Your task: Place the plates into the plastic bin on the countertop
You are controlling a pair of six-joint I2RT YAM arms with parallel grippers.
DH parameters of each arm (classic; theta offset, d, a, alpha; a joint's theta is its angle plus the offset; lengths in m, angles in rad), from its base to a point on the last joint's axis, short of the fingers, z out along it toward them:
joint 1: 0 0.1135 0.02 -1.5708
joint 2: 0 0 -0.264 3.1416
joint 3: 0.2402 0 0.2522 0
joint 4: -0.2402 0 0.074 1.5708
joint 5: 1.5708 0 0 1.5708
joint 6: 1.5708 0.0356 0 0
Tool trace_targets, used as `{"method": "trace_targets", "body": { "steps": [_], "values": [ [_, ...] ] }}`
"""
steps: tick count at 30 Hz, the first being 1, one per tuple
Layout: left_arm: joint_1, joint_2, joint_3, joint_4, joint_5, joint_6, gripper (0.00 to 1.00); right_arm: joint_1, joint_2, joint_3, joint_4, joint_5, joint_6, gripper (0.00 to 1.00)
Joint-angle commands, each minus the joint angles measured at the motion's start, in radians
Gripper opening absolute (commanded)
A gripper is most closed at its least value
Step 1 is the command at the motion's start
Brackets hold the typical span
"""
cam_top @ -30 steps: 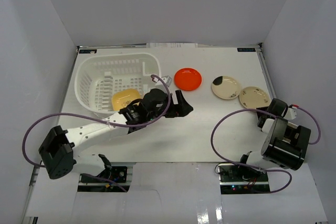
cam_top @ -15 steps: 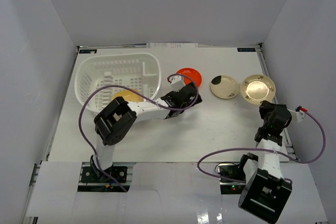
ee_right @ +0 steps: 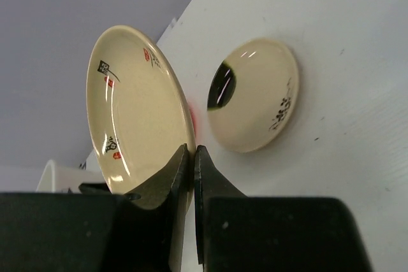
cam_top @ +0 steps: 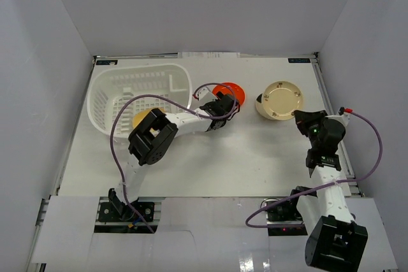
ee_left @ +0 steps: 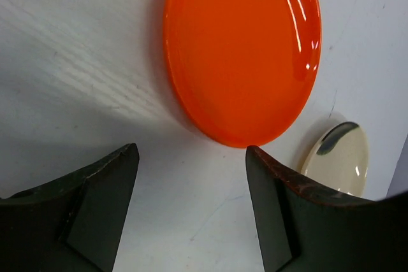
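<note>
An orange-red plate point(ee_left: 242, 49) lies on the countertop point(cam_top: 191, 157), right of the plastic bin point(cam_top: 108, 87). My left gripper point(ee_left: 191, 151) stands open just short of the plate's near rim, with bare table between its fingers; from above the gripper point(cam_top: 220, 103) covers part of that plate point(cam_top: 229, 89). A yellow plate point(cam_top: 140, 119) lies in the bin. My right gripper point(ee_right: 191, 157) is shut on the rim of a cream printed plate point(ee_right: 134, 113), held tilted off the table point(cam_top: 282, 100). Another cream plate with a black patch point(ee_right: 255, 97) lies flat below it.
White walls bound the countertop on three sides. The left arm's purple cable point(cam_top: 124, 125) loops over the bin's near corner. The right arm point(cam_top: 322, 151) reaches up along the right side. Bare table lies in front of the plates.
My right gripper has closed on the cream plate, lifted it and carried it left over the other cream plate. My left gripper has moved up to the orange-red plate, jaws narrowing slightly.
</note>
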Motion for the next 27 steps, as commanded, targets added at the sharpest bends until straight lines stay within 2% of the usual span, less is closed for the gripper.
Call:
{"method": "trace_targets", "body": {
  "steps": [1,5,6,8,9,12,13,15,19,21,27],
  "values": [
    [0.016,0.065,0.074,-0.106,-0.02,-0.092,0.79,0.052,-0.019,0.022,0.07,-0.06,-0.033,0.08],
    [0.026,0.138,0.136,-0.112,-0.006,-0.104,0.68,0.102,-0.032,0.004,0.075,-0.08,-0.056,0.08],
    [0.026,0.149,0.149,-0.114,-0.005,-0.104,0.59,0.118,-0.034,0.002,0.075,-0.086,-0.062,0.08],
    [0.031,0.171,0.182,-0.114,0.004,-0.106,0.49,0.135,-0.042,0.005,0.067,-0.098,-0.076,0.08],
    [0.032,0.181,0.186,-0.112,0.007,-0.108,0.38,0.146,-0.045,0.008,0.062,-0.097,-0.091,0.08],
    [0.035,0.184,0.183,-0.109,0.01,-0.108,0.22,0.16,-0.049,0.027,0.035,-0.106,-0.114,0.08],
    [0.036,0.181,0.18,-0.106,0.009,-0.103,0.11,0.165,-0.049,0.028,0.039,-0.114,-0.112,0.08],
    [0.036,0.169,0.165,-0.094,0.009,-0.075,0.02,0.169,-0.048,0.034,0.051,-0.135,-0.1,0.08],
    [0.032,0.081,0.088,-0.017,-0.005,-0.028,0.0,0.169,-0.043,0.076,0.041,-0.15,-0.082,0.08],
    [0.029,0.025,0.0,0.027,-0.025,0.007,0.0,0.169,-0.045,0.097,0.032,-0.157,-0.073,0.08],
    [0.008,-0.275,-0.233,0.319,-0.013,0.214,0.0,0.169,-0.048,0.223,0.01,-0.169,-0.033,0.08]
  ]
}}
